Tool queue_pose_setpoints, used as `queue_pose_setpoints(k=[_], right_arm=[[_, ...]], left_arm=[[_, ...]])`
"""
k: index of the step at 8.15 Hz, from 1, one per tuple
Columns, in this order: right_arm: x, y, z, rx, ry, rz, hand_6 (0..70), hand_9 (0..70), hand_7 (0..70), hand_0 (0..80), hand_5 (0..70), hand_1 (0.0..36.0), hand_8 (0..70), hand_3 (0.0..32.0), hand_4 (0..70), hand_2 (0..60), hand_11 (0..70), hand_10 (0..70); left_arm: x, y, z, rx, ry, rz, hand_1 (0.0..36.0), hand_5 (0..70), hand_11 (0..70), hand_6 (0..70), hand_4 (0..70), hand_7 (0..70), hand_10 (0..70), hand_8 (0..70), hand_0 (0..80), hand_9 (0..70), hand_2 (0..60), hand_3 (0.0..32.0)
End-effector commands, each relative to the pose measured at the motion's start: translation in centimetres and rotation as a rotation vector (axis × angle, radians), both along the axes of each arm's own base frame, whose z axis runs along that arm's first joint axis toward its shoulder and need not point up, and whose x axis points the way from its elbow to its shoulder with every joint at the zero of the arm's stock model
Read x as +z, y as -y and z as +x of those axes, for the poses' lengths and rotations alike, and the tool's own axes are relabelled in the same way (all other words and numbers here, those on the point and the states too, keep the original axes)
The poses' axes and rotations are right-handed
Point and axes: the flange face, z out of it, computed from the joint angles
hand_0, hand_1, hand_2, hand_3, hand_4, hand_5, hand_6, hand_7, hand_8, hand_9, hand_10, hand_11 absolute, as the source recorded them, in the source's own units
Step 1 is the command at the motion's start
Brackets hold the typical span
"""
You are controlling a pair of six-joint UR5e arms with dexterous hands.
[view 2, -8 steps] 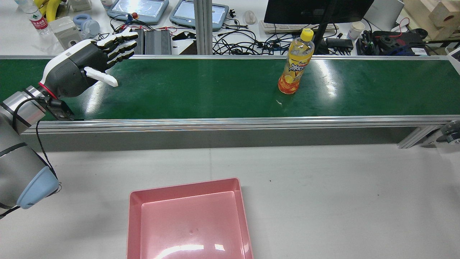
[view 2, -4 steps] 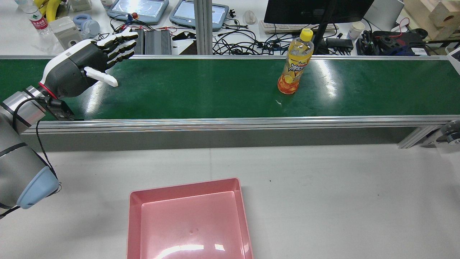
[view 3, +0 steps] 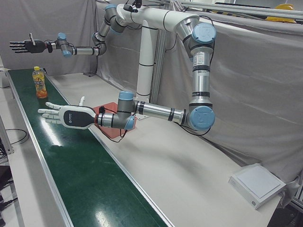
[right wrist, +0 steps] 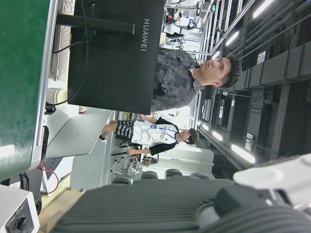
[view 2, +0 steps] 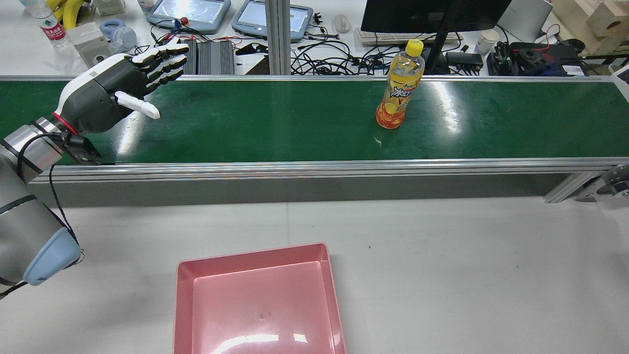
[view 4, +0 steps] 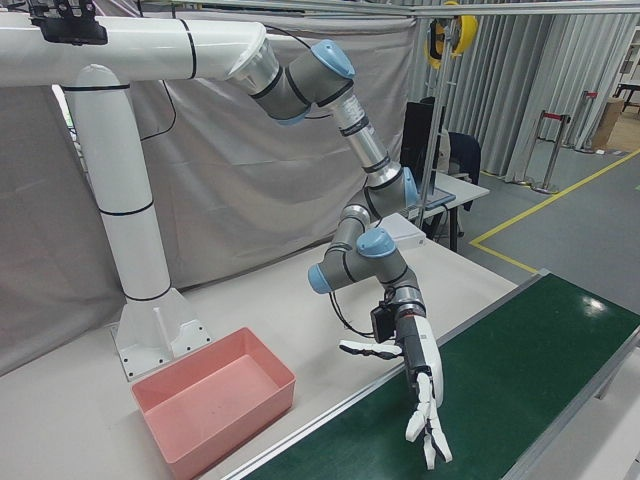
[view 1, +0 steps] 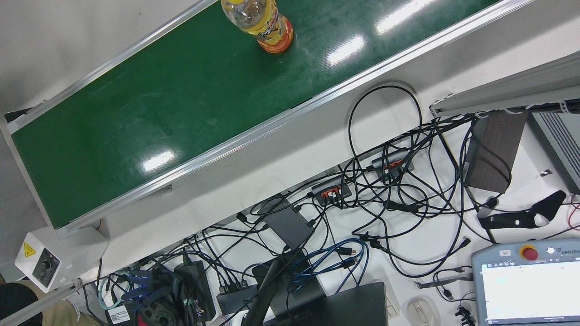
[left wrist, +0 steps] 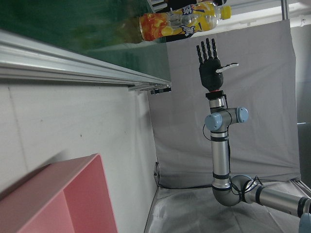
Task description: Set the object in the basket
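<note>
Bottle waits on the belt, pink basket empty: the task has barely begun.

From the rear, the left hand hovers over one end of the green belt, fingers spread and holding nothing, well apart from the upright orange bottle; the basket on the white table holds nothing. The front view shows only the bottle standing on the belt, above a tangle of cables. In the left-front view, the right hand hangs high beyond the bottle, fingers released and empty, while the left hand is flat and open above the belt. The left hand's own camera sees bottle and basket corner. Reaching, grasping, carrying and dropping all appear still to come.
</note>
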Motion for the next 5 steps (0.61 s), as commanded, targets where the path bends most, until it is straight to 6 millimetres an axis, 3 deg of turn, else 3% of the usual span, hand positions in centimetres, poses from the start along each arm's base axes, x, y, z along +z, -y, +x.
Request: queue_pose_setpoints(k=[1,5], right_arm=[[0.0,0.0,0.0,0.0,0.001,0.0,0.0,0.0,0.0,0.0,0.0,0.0,0.0,0.0,0.0,0.0,0.0,0.0],[0.0,0.0,0.0,0.0,0.0,0.0,0.0,0.0,0.0,0.0,0.0,0.0,0.0,0.0,0.0,0.0,0.0,0.0]], left_arm=[[-0.06,-0.03,-0.01,0.001,-0.001,0.001,11.2,16.4,8.7,0.6,12.8,0.0,5.0,7.4,52.2,7.8,0.0,2.0],[0.01,0.0,0.0,0.001,0.0,0.0,11.8,16.7,9.0,0.8,13.0,0.0,5.2,7.7,51.5,8.1,0.0,1.8]])
